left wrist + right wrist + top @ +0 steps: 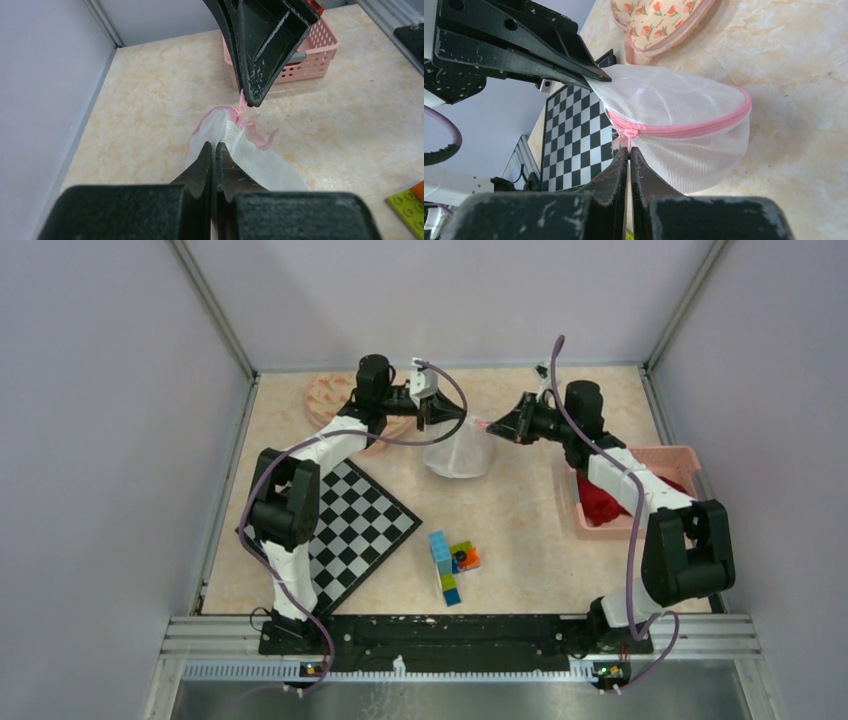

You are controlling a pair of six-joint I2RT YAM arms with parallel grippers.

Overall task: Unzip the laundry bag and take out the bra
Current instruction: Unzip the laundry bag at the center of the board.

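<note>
- Tabletop [530, 530] lies bare at 6 o'clock of your laundry bag [458, 452].
- Left gripper [424, 422] pinches its mesh, right gripper [490, 427] its zipper tab [625, 137].
- Floral fabric item: 11 o'clock, near the back edge.

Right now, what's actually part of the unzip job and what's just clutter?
Job:
laundry bag
zipper pull, pinched in right fingers
left fingers, pinching the mesh
bra, still inside the bag

Clutter:
chessboard
toy bricks
pink basket with red cloth
</note>
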